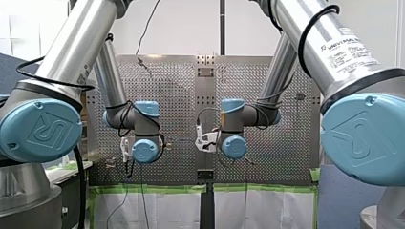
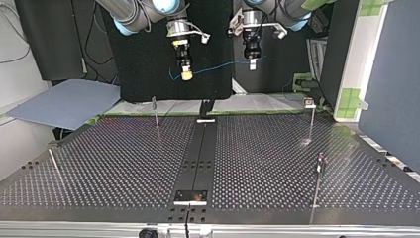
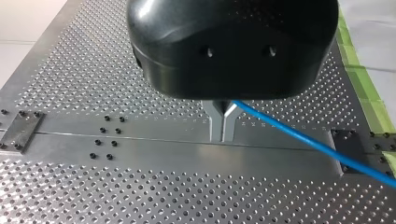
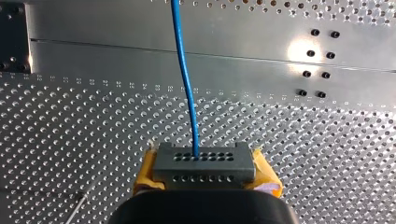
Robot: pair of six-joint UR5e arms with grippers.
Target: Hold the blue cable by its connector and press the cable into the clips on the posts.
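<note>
Plain white wall (image 1: 186,28) behind the perforated metal table (image 1: 181,86), with a dark pole (image 1: 222,26) running up the middle. In the front view, green tape (image 1: 157,189) lines the table's lower edge and white sheeting (image 1: 167,210) hangs below it. The top view shows a black backdrop (image 2: 148,74), a blue-grey board (image 2: 64,104) lying flat at the left, and what looks like a grey partition (image 2: 391,74) at the right. A bright glare spot (image 4: 299,49) sits on the metal in the right wrist view.

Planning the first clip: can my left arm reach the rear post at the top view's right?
Probably yes: the left end effector hangs above the table, shut on the blue cable, and nothing stands between it and that post.
</note>
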